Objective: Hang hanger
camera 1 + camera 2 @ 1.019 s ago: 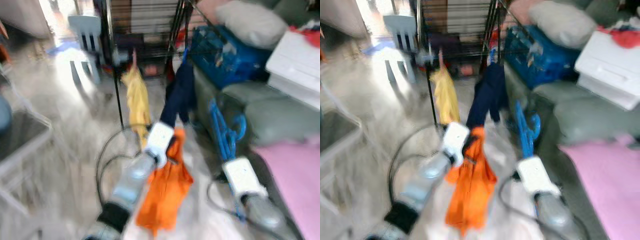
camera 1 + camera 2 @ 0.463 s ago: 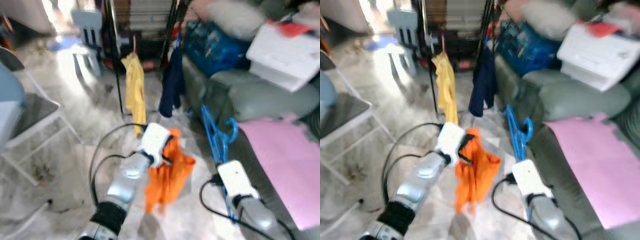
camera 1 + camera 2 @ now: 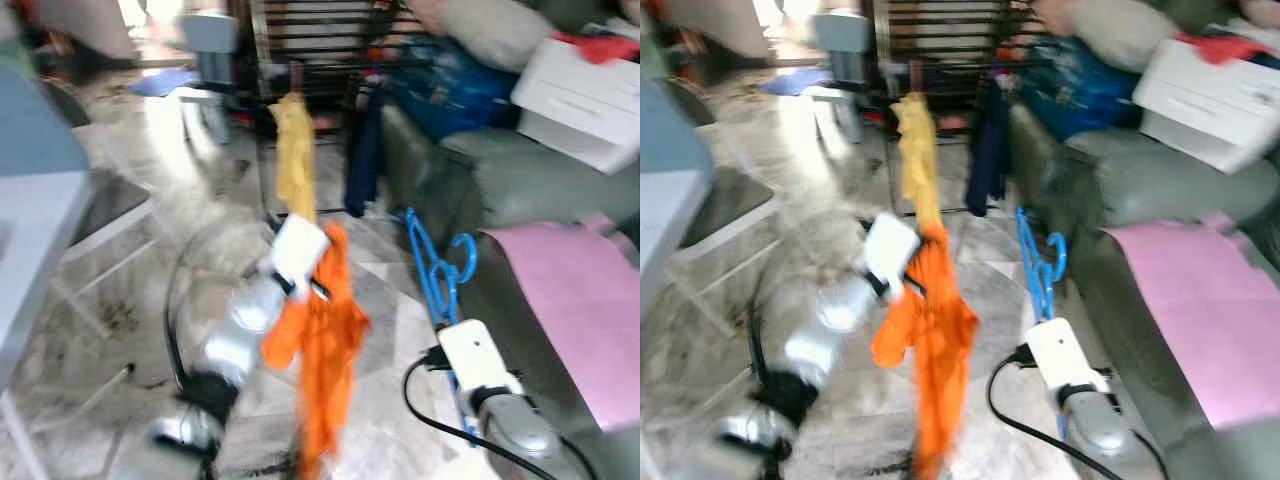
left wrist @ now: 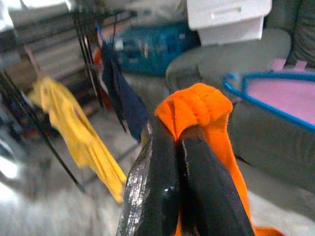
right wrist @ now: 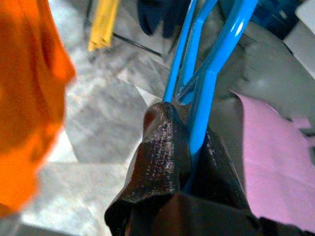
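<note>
Orange cloth (image 3: 322, 330) hangs from our left gripper (image 4: 178, 142), whose two black fingers are pressed together on a bunched fold at the cloth's top, so the rest drapes down toward the grey tiled floor (image 3: 150, 190). Our right gripper (image 5: 189, 129) pinches the blue hanger (image 3: 436, 268) between its fingers; the hanger stands up from the gripper, one end uppermost and the hook off to the right, just beside a grey sofa (image 3: 520, 180) with a pink sheet (image 3: 580, 300) spread on its seat. Ahead of us stands a black rack (image 3: 300, 50); a yellow garment (image 3: 295, 160) and a dark blue garment (image 3: 363, 160) hang from it side by side. The hanger is well apart from the rack. On the sofa lie a white box (image 3: 580, 95) and a blue bag (image 3: 455, 85). Both head views are blurred.
</note>
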You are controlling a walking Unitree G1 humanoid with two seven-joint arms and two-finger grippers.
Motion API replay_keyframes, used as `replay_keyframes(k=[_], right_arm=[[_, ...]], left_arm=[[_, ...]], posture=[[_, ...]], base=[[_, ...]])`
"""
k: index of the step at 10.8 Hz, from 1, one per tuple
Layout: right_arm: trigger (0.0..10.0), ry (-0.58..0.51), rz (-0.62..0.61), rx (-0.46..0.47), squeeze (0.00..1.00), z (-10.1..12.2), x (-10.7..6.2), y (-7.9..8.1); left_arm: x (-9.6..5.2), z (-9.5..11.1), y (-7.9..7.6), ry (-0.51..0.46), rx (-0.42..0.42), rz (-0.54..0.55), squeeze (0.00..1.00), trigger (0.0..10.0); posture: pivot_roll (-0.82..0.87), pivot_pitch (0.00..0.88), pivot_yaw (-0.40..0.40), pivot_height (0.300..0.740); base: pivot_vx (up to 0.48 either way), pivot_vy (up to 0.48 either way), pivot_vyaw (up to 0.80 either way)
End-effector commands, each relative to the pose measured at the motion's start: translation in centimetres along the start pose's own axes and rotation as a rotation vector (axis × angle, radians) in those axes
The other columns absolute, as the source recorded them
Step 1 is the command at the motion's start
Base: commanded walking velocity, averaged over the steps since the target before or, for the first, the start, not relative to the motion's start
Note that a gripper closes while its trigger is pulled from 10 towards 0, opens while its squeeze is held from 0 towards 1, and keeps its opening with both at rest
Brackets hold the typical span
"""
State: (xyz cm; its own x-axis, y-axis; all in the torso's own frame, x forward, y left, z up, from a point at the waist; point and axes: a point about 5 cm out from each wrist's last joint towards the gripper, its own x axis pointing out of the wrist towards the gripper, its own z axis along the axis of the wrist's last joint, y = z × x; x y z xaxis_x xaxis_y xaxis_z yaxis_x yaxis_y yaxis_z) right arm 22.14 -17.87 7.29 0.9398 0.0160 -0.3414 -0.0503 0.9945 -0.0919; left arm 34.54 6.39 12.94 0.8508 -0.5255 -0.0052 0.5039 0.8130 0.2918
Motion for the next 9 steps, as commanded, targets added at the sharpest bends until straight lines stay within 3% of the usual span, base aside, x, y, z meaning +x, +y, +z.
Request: replay_keyframes(k=[1,4,6,7,9], right_arm=[[10.0,-0.023,0.014,-0.011,0.00,0.7,-0.5,-0.5],[10.0,-0.021,0.221,-0.071,0.00,1.4,-3.2,-1.6],[10.0,0.006,0.433,-0.125,0.00,1.9,-6.2,-1.6],[10.0,0.029,0.479,-0.142,0.00,1.9,-7.1,-2.0],[10.0,0.048,0.510,-0.158,0.00,2.1,-7.7,-2.9]], left_arm=[[0.6,1.0,0.2,-0.044,0.072,-0.001,0.00,10.0],[1.3,1.6,1.7,-0.069,0.204,0.036,0.00,10.0],[1.2,2.1,2.1,-0.138,0.359,0.013,0.00,10.0],[1.0,2.5,2.2,-0.181,0.470,-0.003,0.00,10.0],[0.8,3.1,2.2,-0.254,0.504,-0.039,0.00,10.0]], posture=[[-0.03,0.000,0.003,0.740],[-0.04,0.000,0.013,0.740],[-0.04,0.000,0.014,0.740],[-0.04,0.000,0.013,0.740],[-0.04,0.000,0.011,0.740]], base=[[0.000,0.000,0.00],[0.000,0.000,0.00],[0.000,0.000,0.00],[0.000,0.000,0.00],[0.000,0.000,0.00]])
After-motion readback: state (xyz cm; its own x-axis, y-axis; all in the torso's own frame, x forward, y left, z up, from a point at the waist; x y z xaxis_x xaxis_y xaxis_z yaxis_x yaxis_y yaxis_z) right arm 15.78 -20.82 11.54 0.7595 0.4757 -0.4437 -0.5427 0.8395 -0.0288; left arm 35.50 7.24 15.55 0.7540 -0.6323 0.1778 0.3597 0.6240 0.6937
